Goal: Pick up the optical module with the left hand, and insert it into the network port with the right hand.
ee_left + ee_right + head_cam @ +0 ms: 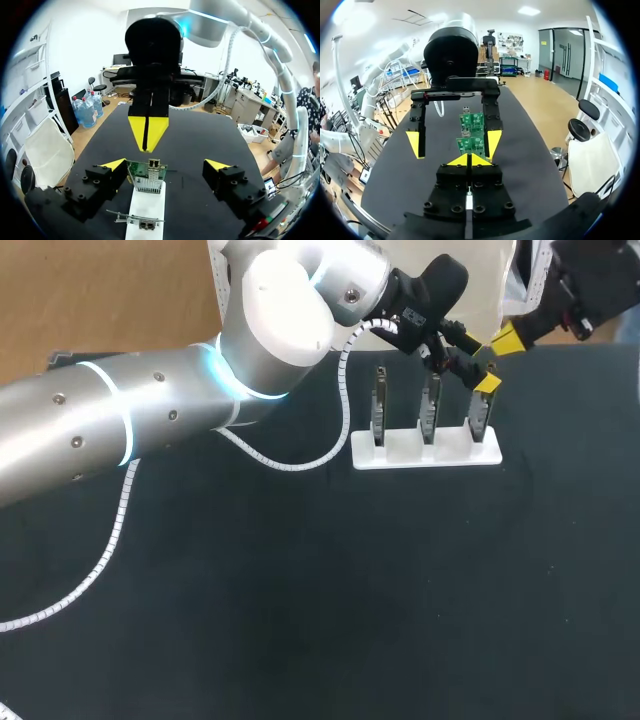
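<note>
Three green network cards stand upright in a white holder [425, 453]. My left gripper [478, 365] is open, its fingers on either side of the rightmost card [479, 418] without touching it. In the left wrist view this card [147, 180] sits between my left gripper [166, 165] tips, its metal port [154, 164] facing up. My right gripper [146, 142] is shut, its yellow tips pointing down just above that port. In the right wrist view my right gripper [469, 160] faces the cards [471, 144] and the open left gripper [454, 144]. No optical module is plainly visible.
The black table top [300, 590] spreads in front of the holder. My left arm [150, 410] lies across the table's left half, and its white spiral cable [110, 540] trails onto the cloth. The holder sits near the table's far right edge.
</note>
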Controlling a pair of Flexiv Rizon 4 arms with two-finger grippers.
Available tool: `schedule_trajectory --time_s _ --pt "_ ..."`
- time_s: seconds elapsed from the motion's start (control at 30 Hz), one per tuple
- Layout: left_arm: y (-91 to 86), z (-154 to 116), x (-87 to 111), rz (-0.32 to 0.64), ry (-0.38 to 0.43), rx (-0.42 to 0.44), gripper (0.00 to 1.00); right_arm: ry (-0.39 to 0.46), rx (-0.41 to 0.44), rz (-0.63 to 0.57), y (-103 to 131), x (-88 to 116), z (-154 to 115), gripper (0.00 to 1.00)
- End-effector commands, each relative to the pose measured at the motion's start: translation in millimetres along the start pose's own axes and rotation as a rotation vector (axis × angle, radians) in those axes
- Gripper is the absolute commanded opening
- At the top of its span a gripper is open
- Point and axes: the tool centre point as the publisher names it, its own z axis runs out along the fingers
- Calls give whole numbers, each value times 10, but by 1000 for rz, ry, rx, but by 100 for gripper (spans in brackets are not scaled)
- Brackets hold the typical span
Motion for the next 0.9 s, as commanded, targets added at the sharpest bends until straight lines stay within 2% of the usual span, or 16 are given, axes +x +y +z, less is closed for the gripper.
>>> schedule_trajectory --time_s 0.03,0.37,0.77,0.8,0.83,0.87,0.9 --pt "12 3 -10 -1 6 2 100 1 24 -1 82 4 -11 0" --pt "97 -166 -159 36 -19 -53 100 -11 63 -7 72 -29 -90 0" --pt "146 -532 -402 104 -35 -154 100 -52 112 -51 28 -214 -227 0" --pt "144 -557 -425 110 -33 -166 100 -47 125 -52 22 -230 -234 11" --pt "144 -580 -440 110 -33 -169 100 -46 144 -40 8 -244 -239 43" --pt "147 -604 -456 115 -35 -173 100 -51 163 -38 -8 -263 -249 100" --pt "147 -604 -456 115 -35 -173 100 -51 163 -38 -8 -263 -249 100"
